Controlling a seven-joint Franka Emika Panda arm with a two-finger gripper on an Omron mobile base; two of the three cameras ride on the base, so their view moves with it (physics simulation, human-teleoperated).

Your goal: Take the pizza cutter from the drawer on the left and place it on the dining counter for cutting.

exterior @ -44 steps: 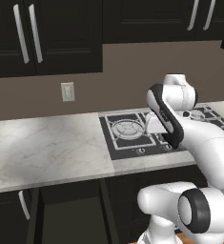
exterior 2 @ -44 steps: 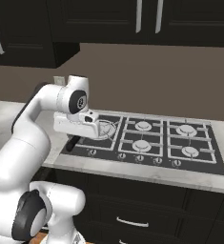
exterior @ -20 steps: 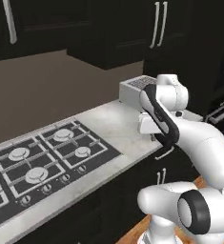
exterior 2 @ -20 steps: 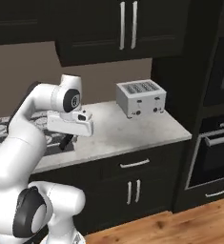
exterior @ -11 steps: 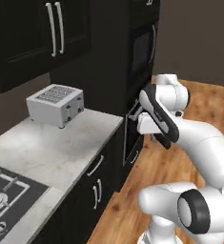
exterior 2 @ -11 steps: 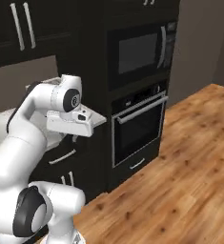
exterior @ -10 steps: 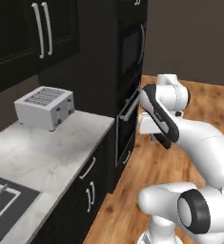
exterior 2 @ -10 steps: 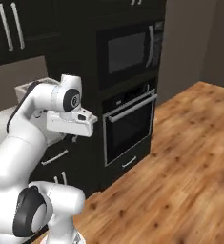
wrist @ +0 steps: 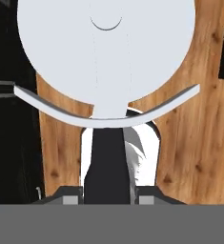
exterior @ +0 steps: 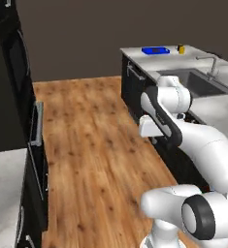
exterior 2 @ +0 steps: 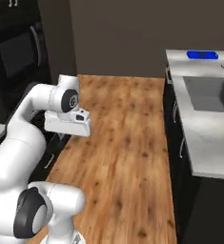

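Gripper [wrist: 108, 190] clamped on the pizza cutter [wrist: 106, 57], black handle pinched between the fingertips, big wheel blade sticking out over the wood floor [exterior: 91, 160] | dining counter [exterior: 217, 104] with its sink [exterior: 195, 82] sits off to the right, well apart | blue thing [exterior: 155, 50] on its far end

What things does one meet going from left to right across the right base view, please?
Dark oven wall → robot arm's white hand → wooden floor → dining counter with its sink; a blue object lies at the counter's far end.
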